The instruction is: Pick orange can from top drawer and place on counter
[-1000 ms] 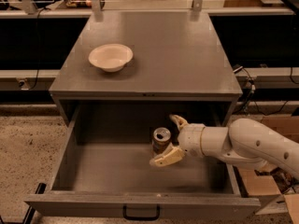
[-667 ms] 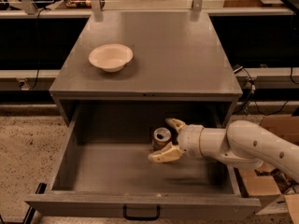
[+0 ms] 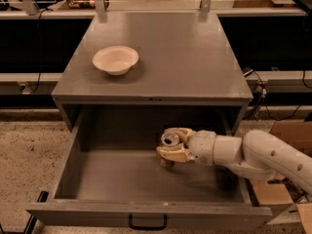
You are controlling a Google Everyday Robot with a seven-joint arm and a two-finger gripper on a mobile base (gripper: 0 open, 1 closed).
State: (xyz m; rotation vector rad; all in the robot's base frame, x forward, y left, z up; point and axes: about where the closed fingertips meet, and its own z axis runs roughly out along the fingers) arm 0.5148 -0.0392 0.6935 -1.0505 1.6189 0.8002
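Note:
The top drawer (image 3: 117, 177) is pulled wide open, with its black handle (image 3: 147, 223) at the front. The orange can (image 3: 169, 140) stands upright on the drawer floor, right of centre, silver top showing. My gripper (image 3: 164, 143) reaches in from the right on a white arm. Its cream fingers (image 3: 171, 154) close around the can from both sides, and the can still rests on the drawer floor. The grey counter (image 3: 165, 57) lies above and behind the drawer.
A cream bowl (image 3: 115, 59) sits on the left part of the counter. Two metal posts rise at the counter's back edge. A cardboard box (image 3: 288, 130) stands on the speckled floor to the right of the cabinet. Cables hang by the cabinet's right side.
My gripper has shifted slightly right in the drawer. Its fingers have closed in from a wide stance onto the can, which stays in the same spot.

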